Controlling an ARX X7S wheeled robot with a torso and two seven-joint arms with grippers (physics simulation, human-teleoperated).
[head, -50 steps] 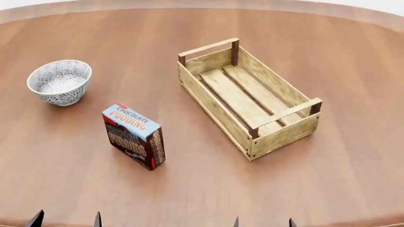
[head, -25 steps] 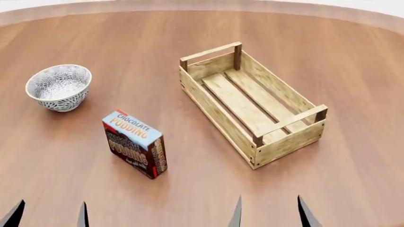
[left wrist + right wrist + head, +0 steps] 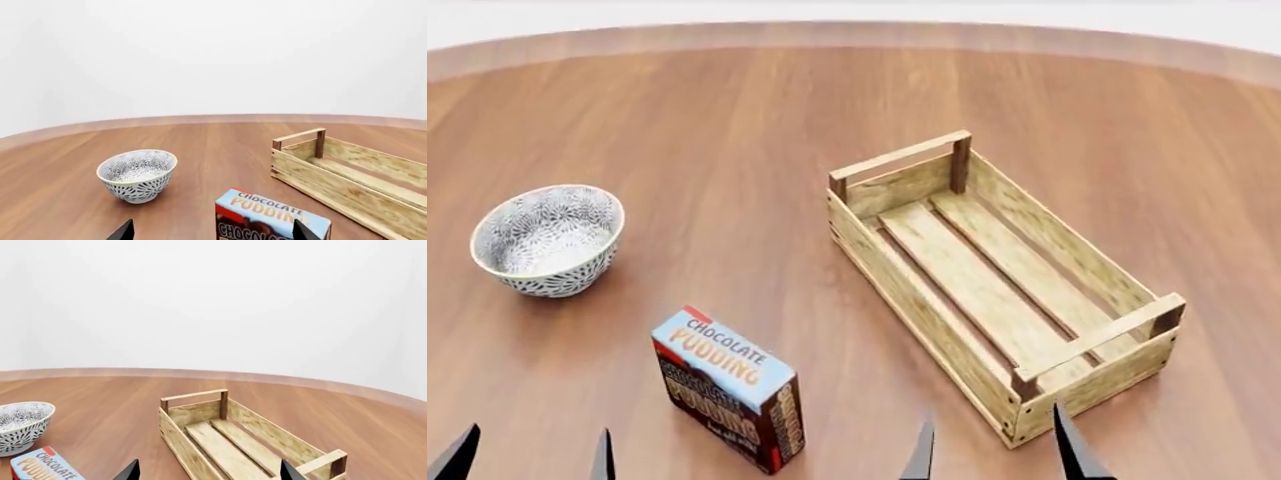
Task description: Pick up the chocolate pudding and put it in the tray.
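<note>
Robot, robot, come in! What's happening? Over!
Both grippers open, empty. Blue-topped chocolate pudding carton standing on table, untouched. Light-wood slatted tray empty. Nothing between them.

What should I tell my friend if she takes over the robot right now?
Left gripper: open, empty, low at the near edge of the table.
Right gripper: open, empty, just in front of the tray's near end.
Chocolate pudding: standing on the table between the two grippers, nearer the left one, untouched.
Tray: empty, to the right of the pudding, apart from it.
Bowl: to the left, not part of the job.
Done: nothing yet.
Left: grasp the pudding, lift it, and set it in the tray.
</note>
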